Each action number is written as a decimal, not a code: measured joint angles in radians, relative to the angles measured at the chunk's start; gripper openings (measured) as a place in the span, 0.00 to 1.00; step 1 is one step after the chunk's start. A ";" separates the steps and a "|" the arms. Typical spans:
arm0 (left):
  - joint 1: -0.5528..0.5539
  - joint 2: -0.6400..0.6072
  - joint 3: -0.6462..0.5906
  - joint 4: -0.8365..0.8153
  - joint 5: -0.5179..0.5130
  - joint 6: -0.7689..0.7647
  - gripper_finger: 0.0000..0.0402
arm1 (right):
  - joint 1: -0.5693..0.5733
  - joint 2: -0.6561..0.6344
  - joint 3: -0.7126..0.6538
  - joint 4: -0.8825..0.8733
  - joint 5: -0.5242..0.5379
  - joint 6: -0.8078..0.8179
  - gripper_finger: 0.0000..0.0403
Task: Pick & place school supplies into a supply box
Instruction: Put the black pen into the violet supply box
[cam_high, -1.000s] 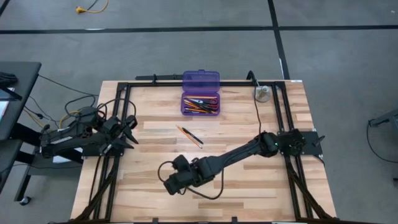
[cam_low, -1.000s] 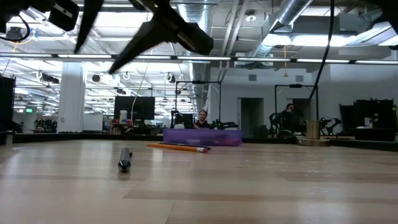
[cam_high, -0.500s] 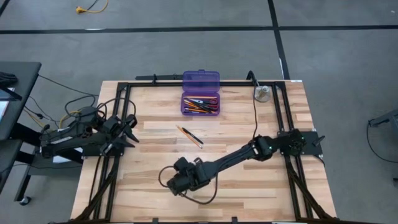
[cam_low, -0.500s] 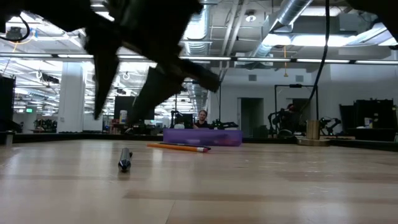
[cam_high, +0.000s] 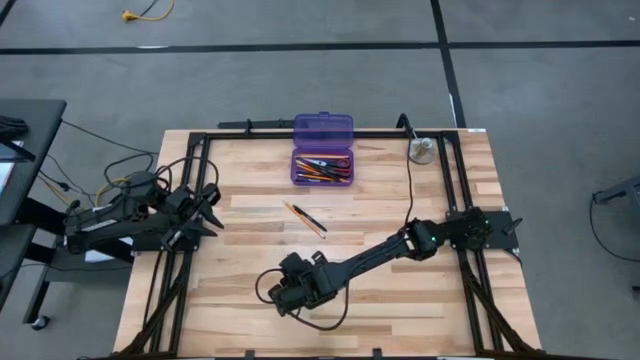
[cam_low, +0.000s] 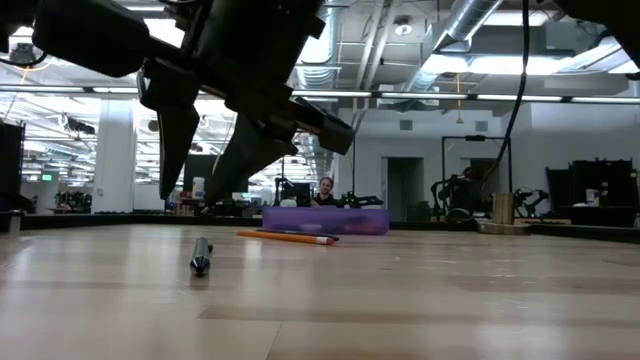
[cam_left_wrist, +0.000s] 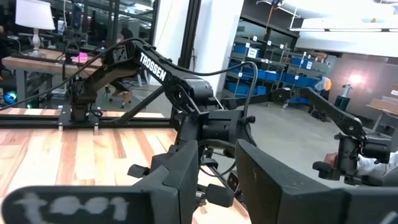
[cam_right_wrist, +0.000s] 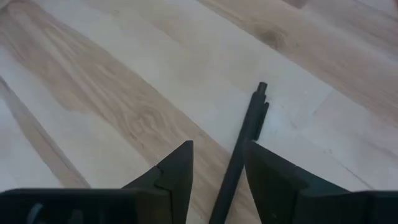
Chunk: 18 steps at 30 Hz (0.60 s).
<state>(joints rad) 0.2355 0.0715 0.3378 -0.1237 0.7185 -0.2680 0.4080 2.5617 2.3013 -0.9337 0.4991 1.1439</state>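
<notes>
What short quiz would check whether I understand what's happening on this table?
1. True or false: the purple box has its lid open.
2. What lies between the open fingers of the right gripper? A) an orange pencil B) a black pen C) scissors
3. Which gripper waits at the left edge of the table?
Key: 1 true; 2 B; 3 the left gripper.

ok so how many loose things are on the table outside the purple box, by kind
black pens: 2
orange pencils: 1
round silver metal discs: 1
total: 4 outside the translucent purple plastic box; what lies inside it is too bunched to count
</notes>
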 joint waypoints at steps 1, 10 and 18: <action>0.000 0.000 0.000 0.000 0.000 0.000 0.24 | 0.000 0.004 0.000 0.002 0.000 0.000 0.35; 0.000 0.000 0.000 0.000 0.000 0.000 0.24 | 0.000 0.030 0.000 -0.003 -0.025 -0.001 0.47; 0.000 0.000 0.000 0.000 0.000 0.000 0.24 | -0.005 0.030 0.000 -0.022 -0.029 -0.001 0.52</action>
<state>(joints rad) 0.2355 0.0715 0.3378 -0.1234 0.7185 -0.2684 0.4031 2.5919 2.3009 -0.9554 0.4702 1.1431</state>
